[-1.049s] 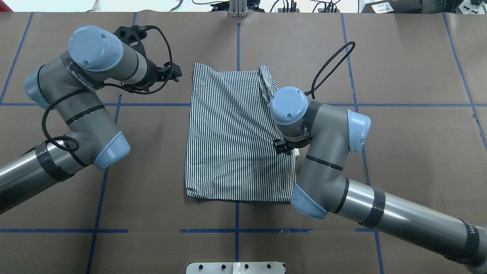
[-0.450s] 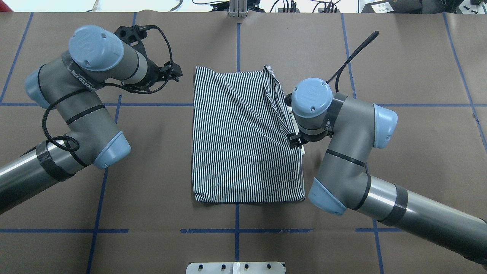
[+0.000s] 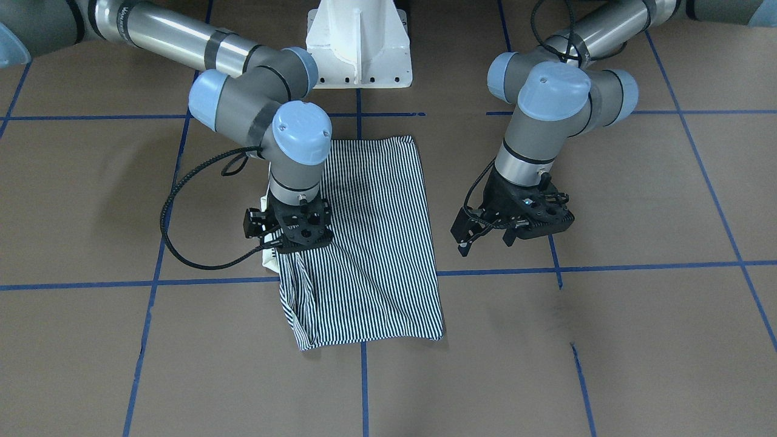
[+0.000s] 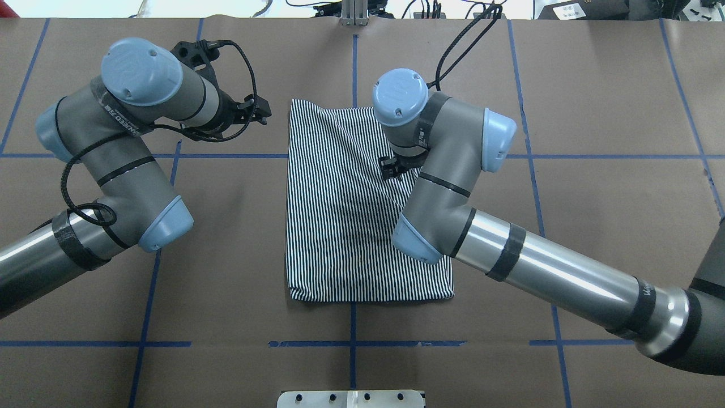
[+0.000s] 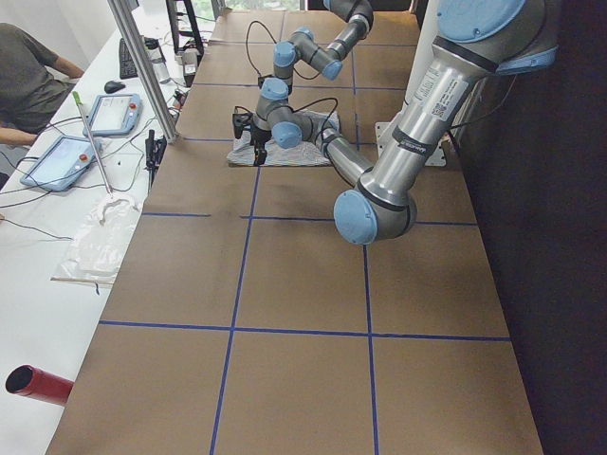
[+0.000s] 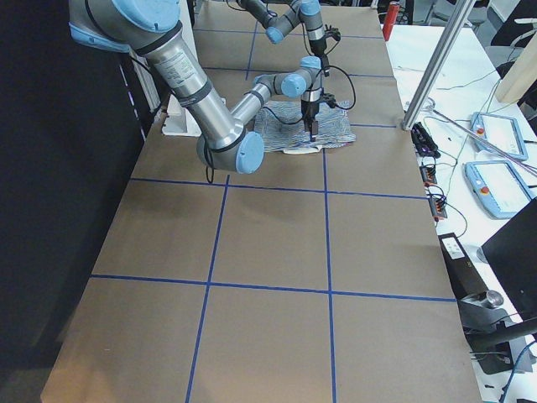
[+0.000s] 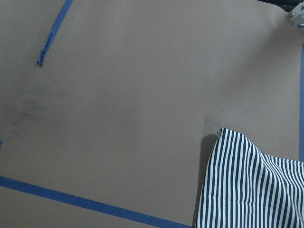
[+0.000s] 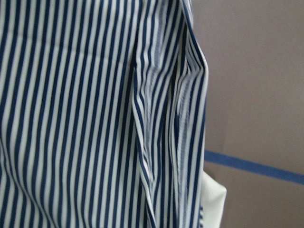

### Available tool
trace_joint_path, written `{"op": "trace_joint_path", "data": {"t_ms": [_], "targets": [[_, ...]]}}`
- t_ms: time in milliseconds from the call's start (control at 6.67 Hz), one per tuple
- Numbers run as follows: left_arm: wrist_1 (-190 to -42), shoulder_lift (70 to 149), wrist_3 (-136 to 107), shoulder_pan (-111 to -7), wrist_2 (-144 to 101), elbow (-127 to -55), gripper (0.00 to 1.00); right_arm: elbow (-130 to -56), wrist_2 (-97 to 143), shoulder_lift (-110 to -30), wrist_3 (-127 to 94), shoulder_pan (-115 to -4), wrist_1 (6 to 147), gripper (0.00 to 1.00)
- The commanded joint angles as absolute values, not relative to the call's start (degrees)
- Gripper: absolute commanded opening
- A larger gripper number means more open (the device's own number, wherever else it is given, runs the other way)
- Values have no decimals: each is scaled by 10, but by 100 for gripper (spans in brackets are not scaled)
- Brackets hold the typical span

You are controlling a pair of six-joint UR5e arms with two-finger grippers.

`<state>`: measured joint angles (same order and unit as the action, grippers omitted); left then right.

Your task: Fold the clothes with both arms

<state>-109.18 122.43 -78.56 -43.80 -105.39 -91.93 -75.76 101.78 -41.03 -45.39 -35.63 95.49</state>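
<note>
Front-facing view: a brown table (image 3: 655, 352) gridded with blue tape (image 3: 516, 271) is noted, the striped polo shirt (image 3: 376, 255) laid folded at its middle, the left gripper (image 3: 484, 241) held beside the cloth over bare brown with fingers spread, the right gripper (image 3: 290, 238) set low over the shirt's rumpled edge, its grip not to be made out. Overhead: lengthwise stripes crossed by a diagonal crease are seen. Left side view: a white bench (image 5: 24, 284) with tablets (image 5: 114, 112) and a seated person (image 5: 28, 76) is recorded alongside; right wrist view: a cream corner (image 8: 211, 199) is shown under the striped fold.
</note>
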Motion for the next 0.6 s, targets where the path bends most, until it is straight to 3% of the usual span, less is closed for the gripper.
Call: {"op": "trace_joint_path", "data": {"t_ms": [0,450], "targets": [[-1092,1223,-784,-439,-1056,-918,100,-681,1016,-384,-418,-378,895,100],[-1093,1223,-784,-441,-1056,-918,100,-656,1014,-388,-407,-380,893,100]]}}
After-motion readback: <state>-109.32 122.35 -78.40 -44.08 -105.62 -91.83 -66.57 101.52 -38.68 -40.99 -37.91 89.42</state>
